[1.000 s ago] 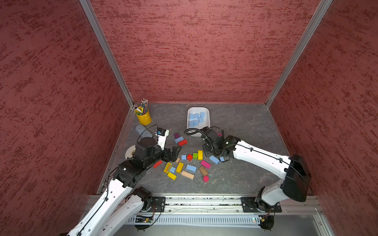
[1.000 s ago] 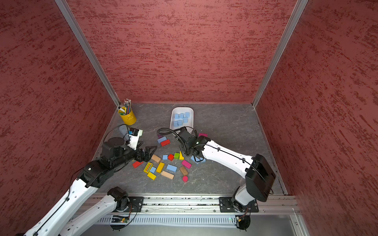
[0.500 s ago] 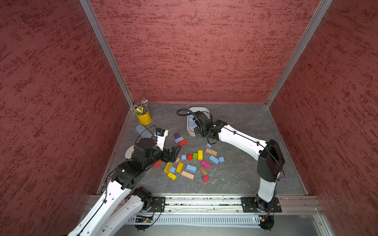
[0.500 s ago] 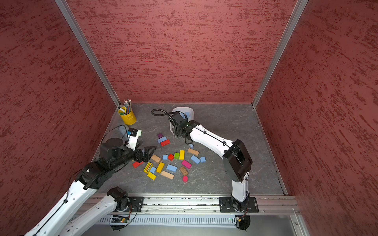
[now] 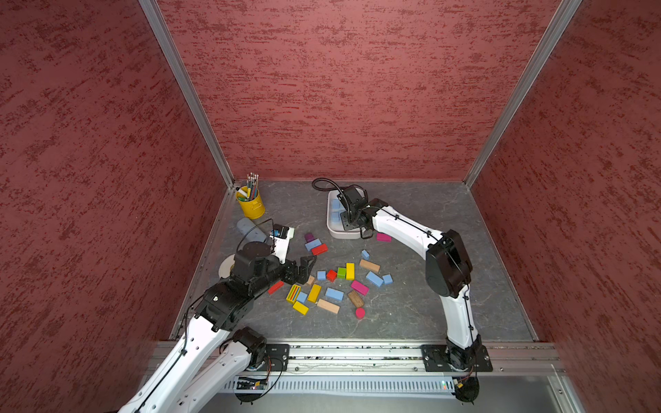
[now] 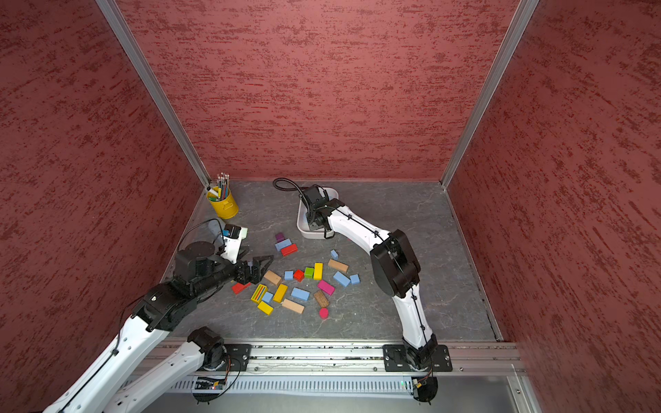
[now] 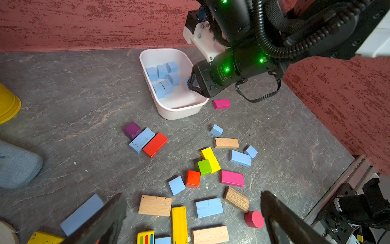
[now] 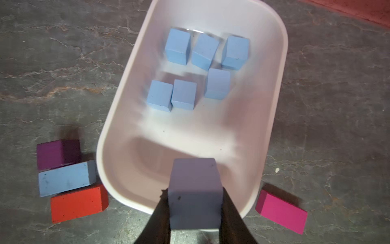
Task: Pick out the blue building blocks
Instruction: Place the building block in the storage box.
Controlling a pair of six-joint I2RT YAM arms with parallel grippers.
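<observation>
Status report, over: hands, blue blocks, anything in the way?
Right hand shut on blue block over tray. Left hand open, empty. Six blocks in tray; nothing blocking.

Nothing in these views can be read as a word, number or brand. The only printing in sight is a few lines of tiny white lettering on the black motor housing [image 7: 221, 70] just behind the right claw [image 7: 190, 82], above and right of the middle of the left wrist view; it is too small and blurred to make out. In both top views a blue-and-black patch sits on the white camera mount [image 5: 280, 232] left of centre, but I cannot tell whether it carries writing.
</observation>
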